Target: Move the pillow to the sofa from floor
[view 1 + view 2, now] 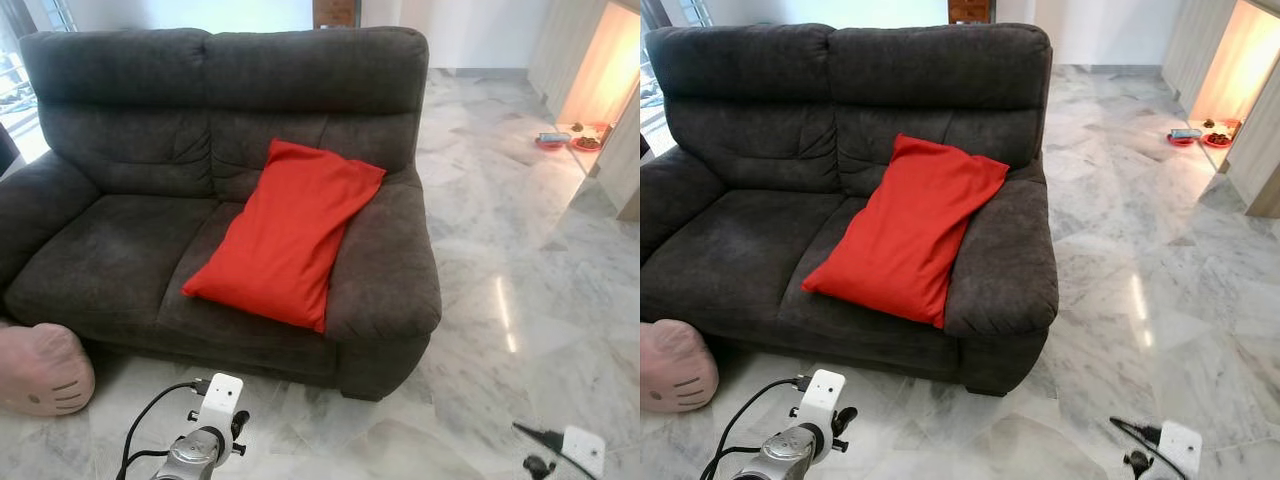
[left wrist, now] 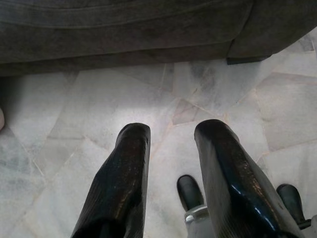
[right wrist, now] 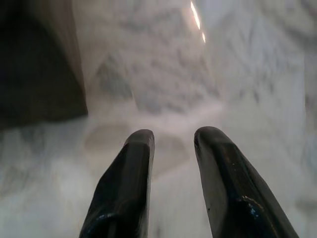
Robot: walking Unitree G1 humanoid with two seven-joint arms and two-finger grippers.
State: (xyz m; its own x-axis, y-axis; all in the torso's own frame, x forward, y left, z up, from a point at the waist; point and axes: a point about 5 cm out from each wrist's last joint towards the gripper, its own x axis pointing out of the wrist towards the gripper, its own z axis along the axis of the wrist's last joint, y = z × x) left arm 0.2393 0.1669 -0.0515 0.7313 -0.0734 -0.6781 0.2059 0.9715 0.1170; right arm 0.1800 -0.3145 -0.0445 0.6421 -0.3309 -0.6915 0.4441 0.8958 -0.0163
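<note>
Red pillow (image 1: 285, 232) is on the sofa (image 1: 120, 250), lying on the right-hand seat cushion, its top corner leaning against the backrest and one long side propped on the inner face of the right armrest. Lower end reaches close to the seat's front edge. Tilted, not flat, but fully carried by the sofa; no part on the floor (image 1: 520, 300).

Judgement: the red pillow's move looks done. A pink plush cushion (image 1: 40, 370) with a cartoon face sits on the floor at the sofa's front left corner, touching or just beside the base; can't tell if the task also covers it. If it does, that one is left.

Left claw (image 2: 171, 144): fingers apart, nothing between them, pointing down at bare marble floor just in front of the sofa's base. Right claw (image 3: 171, 141): fingers apart, empty, over marble floor with the dark sofa side off to one edge; view is blurred.

Both arms low at the bottom of the head views, well apart from the pillow.

Farther off: small dishes (image 1: 565, 140) on the floor near a lit doorway at the far right.
</note>
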